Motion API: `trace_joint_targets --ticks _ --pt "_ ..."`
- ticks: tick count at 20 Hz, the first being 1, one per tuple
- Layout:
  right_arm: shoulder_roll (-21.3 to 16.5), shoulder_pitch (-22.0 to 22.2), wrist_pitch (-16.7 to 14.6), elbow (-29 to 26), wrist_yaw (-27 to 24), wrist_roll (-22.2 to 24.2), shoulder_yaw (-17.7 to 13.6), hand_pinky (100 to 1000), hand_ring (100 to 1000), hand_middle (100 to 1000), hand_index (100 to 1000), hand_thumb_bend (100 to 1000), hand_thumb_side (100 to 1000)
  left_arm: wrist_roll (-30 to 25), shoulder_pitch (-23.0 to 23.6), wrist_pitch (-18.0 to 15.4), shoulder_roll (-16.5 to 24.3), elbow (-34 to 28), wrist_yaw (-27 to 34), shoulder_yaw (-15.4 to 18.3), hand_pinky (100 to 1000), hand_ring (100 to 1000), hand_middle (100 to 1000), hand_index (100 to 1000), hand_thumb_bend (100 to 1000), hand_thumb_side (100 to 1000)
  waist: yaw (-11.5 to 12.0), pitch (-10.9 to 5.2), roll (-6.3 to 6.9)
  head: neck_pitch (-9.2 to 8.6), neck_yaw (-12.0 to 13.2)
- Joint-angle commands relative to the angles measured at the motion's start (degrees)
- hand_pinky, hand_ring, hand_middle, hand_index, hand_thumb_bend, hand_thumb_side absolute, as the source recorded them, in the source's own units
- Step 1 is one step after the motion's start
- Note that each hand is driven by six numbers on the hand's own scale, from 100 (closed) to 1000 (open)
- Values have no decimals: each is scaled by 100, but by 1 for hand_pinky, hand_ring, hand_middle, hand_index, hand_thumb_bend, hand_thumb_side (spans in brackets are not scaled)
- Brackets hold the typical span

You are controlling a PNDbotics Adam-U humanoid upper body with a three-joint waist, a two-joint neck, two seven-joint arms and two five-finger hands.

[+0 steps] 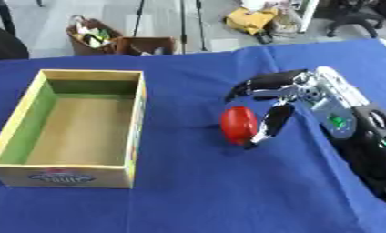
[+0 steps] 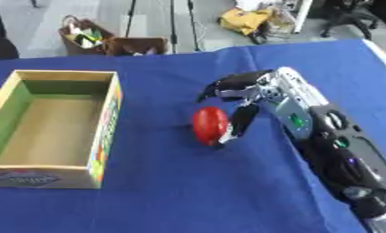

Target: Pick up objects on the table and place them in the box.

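Box (image 1: 137, 136): a printed label shows on the near outer wall, its writing unreadable; the box stands open-topped at the left of the blue counter (image 1: 228, 200). Red object (image 1: 237, 124): rounded, resting on the counter right of the box, well apart from it. Right hand (image 1: 280, 98): spread wide around the red object, thumb just beside its right flank, fingers arched above.

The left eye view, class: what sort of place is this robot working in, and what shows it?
Probably a lab or workshop, not a home. A table under a blue cloth holds only an open box and a red object by the right hand; behind it, bare floor with stand legs and bags.
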Motion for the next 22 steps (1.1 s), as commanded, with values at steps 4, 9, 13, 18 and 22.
trace_joint_targets --ticks 4,9,13,18,22 --pt "-14 -72 92 -88 288 -112 -43 872 896 787 990 566 555 -24 -70 -2 46 -105 12 -26 163 462 547 665 100 891 4 -82 1 -59 -33" --pt "9 -22 128 -65 515 -309 -13 724 775 763 964 527 536 -27 -71 -3 37 -105 6 -24 163 463 546 662 100 890 9 -68 11 -58 -43" --pt "15 12 103 -5 588 -331 -1 648 742 789 969 510 527 -27 -69 -3 31 -105 6 -23 162 463 547 662 100 893 4 -56 25 -64 -58" --pt "-9 37 70 27 636 -284 -11 654 753 813 982 517 520 -33 -65 -1 27 -105 8 -27 161 463 547 662 100 894 -10 -48 46 -82 -69" --pt "-10 51 47 18 598 -264 -15 601 711 775 957 517 523 -39 -68 0 21 -105 15 -32 161 464 547 661 100 894 -15 -47 61 -103 -84"
